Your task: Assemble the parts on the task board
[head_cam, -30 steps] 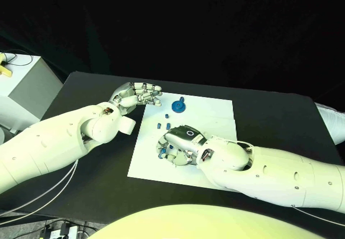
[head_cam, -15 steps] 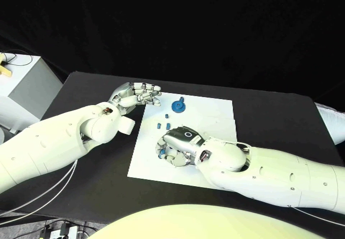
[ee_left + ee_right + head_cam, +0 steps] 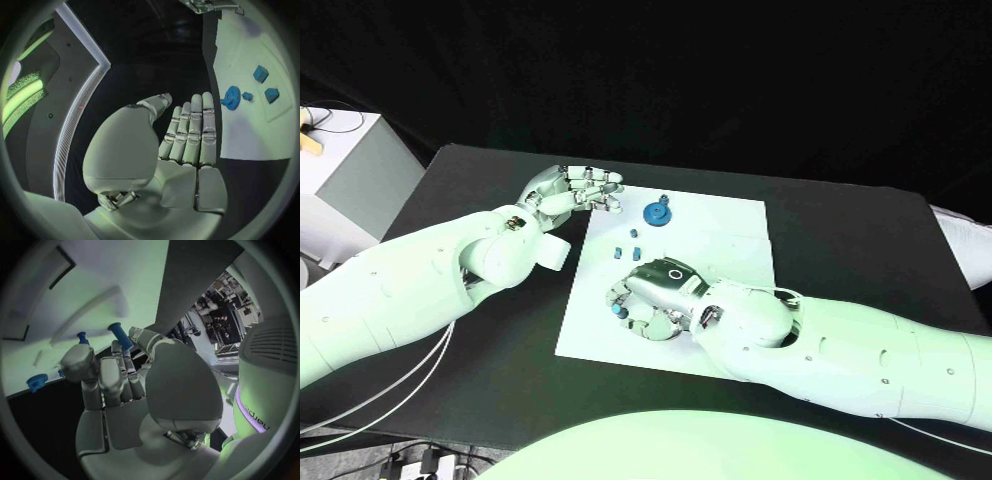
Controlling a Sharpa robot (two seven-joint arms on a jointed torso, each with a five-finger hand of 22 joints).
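Observation:
The white task board lies in the middle of the black table. A blue gear sits near its far edge, with small blue pieces just in front of it. The gear and the small pieces also appear in the left wrist view. My right hand hangs low over the board's left half, fingers curled, pinching a blue peg between thumb and fingertip. Another small blue piece stands close by. My left hand hovers beside the board's far left corner, fingers stretched side by side, holding nothing.
A white box stands off the table's left side. Bare black tabletop stretches to the right of the board, and the board's right half is bare white.
My right hand has slid a little to the left and nearer over the board, and a blue tip still shows at its fingertips. The left hand has stayed put.

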